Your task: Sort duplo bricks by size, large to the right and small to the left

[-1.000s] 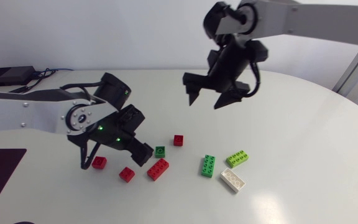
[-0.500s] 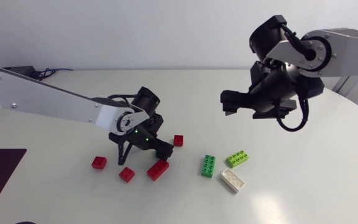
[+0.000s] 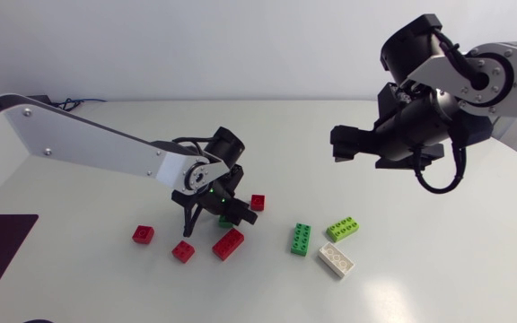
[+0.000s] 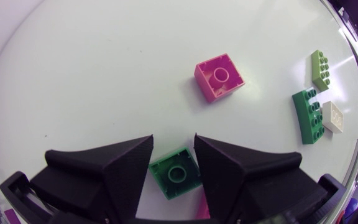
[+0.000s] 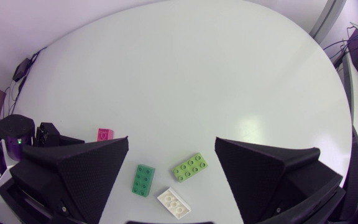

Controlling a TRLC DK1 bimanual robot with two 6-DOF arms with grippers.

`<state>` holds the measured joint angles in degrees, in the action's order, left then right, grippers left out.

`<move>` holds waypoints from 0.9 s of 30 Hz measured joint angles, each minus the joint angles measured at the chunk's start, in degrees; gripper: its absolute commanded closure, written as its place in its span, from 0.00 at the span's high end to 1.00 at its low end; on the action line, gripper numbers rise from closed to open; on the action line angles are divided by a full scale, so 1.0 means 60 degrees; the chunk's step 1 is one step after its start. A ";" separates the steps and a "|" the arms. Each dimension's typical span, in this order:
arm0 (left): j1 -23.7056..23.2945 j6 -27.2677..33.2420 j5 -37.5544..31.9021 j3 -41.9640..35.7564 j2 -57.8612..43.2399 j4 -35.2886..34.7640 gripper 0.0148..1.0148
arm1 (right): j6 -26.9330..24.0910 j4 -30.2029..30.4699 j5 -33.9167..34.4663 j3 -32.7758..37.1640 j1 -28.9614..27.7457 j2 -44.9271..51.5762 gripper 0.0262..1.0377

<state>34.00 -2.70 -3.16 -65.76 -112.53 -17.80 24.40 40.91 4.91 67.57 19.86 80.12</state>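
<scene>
**L arm down on green brick, R arm off to the side**

Vs 1 s ago: left arm [image 3: 88,148] has swung further in over the table [image 3: 438,269]. The left gripper [image 3: 223,211] has gone from hanging left of the brick group to sitting low on the small green brick [image 3: 228,219]. Right arm [image 3: 501,76] has pulled away from above the table's middle toward its right edge. Other bricks lie as before.

Left gripper: clamped on the small green brick. In the wrist view the brick sits on the tabletop btwn the two fingers [image 4: 126,171], w/ both against its sides.

Right gripper [image 3: 357,152]: spread wide, nothing in it, well above the table near the right edge. Its wrist view looks down on the large bricks.

Bricks are all grouped mid-table, toward the near edge:
- small red brick [image 3: 258,202] is just beside the left gripper, on its far-right side, apart from it.
- large red brick [image 3: 228,243] is just on the near side of the gripper.
- second small red brick [image 3: 183,251] is left of the large red one.
- third small red brick [image 3: 143,234] is further left still.
- dark green large brick [image 3: 301,239], lime large brick [image 3: 343,229] and white large brick [image 3: 336,259] are close together right of the gripper. White is nearest the near edge.
</scene>
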 measured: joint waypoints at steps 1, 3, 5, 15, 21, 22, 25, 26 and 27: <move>-0.0004 0.0000 -0.0029 0.0025 0.0004 -0.0029 0.32 | 0.0000 0.0000 0.0000 0.0000 0.0000 -0.0029 0.96; -0.0033 0.0000 -0.0051 0.0069 0.0004 -0.0029 0.32 | 0.0000 -0.0029 0.0000 -0.0036 0.0000 -0.0095 0.96; -0.0051 0.0000 -0.0051 0.0106 0.0025 -0.0033 0.32 | 0.0000 -0.0029 -0.0004 -0.0069 0.0000 -0.0135 0.96; -0.0874 0.0124 -0.0051 0.1056 0.0823 -0.0182 0.31 | 0.0000 -0.0033 -0.0033 -0.0204 0.0029 -0.0204 0.96; -0.1978 0.0812 -0.0051 0.2160 0.2065 -0.0222 0.31 | 0.0000 -0.0033 -0.0036 -0.0204 0.0270 -0.0204 0.96; -0.2200 0.0980 -0.0051 0.2339 0.2280 -0.0237 0.31 | 0.0004 -0.0033 -0.0036 -0.0204 0.0310 -0.0200 0.96; -0.3016 0.1384 -0.0051 0.2845 0.2834 -0.0237 0.32 | 0.0004 -0.0036 -0.0040 -0.0204 0.0419 -0.0200 0.96; -0.3297 0.1526 -0.0051 0.3009 0.2962 -0.0215 0.38 | 0.0004 -0.0033 -0.0040 -0.0204 0.0455 -0.0200 0.96; -0.3526 0.1603 -0.0051 0.3144 0.3031 -0.0171 0.53 | 0.0004 -0.0033 -0.0058 -0.0204 0.0477 -0.0193 0.96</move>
<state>12.84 6.92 -3.46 -46.89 -94.35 -18.83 24.43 40.71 4.56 66.35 22.72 78.96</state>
